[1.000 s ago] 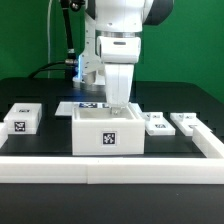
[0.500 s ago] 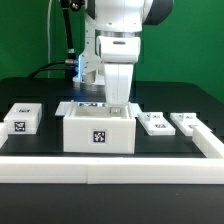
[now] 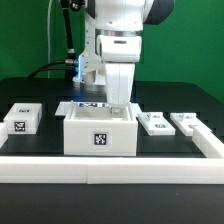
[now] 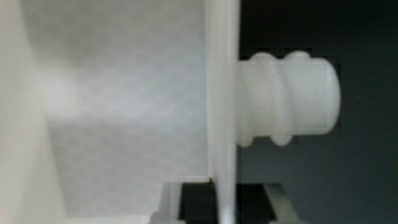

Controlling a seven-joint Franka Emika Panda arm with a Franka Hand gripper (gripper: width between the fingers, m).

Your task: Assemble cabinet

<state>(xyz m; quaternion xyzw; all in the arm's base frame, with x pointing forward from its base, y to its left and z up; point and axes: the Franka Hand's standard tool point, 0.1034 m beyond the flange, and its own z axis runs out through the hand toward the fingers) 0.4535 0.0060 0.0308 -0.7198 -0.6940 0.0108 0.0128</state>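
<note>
The cabinet box (image 3: 100, 135), white with a square tag on its front, stands open-topped on the black table near the front rail. My gripper (image 3: 119, 103) reaches down from above and is shut on the box's back wall. In the wrist view the thin white wall (image 4: 222, 100) runs between my two dark fingers (image 4: 187, 205), and a ribbed white peg (image 4: 290, 98) sticks out of its outer face. Two flat tagged door panels (image 3: 156, 123) (image 3: 185, 123) lie to the exterior view's right of the box. A small tagged block (image 3: 22, 118) lies at the left.
A long white rail (image 3: 110, 167) edges the table's front and turns back at the right (image 3: 213, 143). The marker board (image 3: 88, 105) lies behind the box, under the arm. Cables hang behind the arm at the back left.
The box has slid toward the exterior view's left with my gripper holding its back wall. Over the last half second it has hardly moved.
</note>
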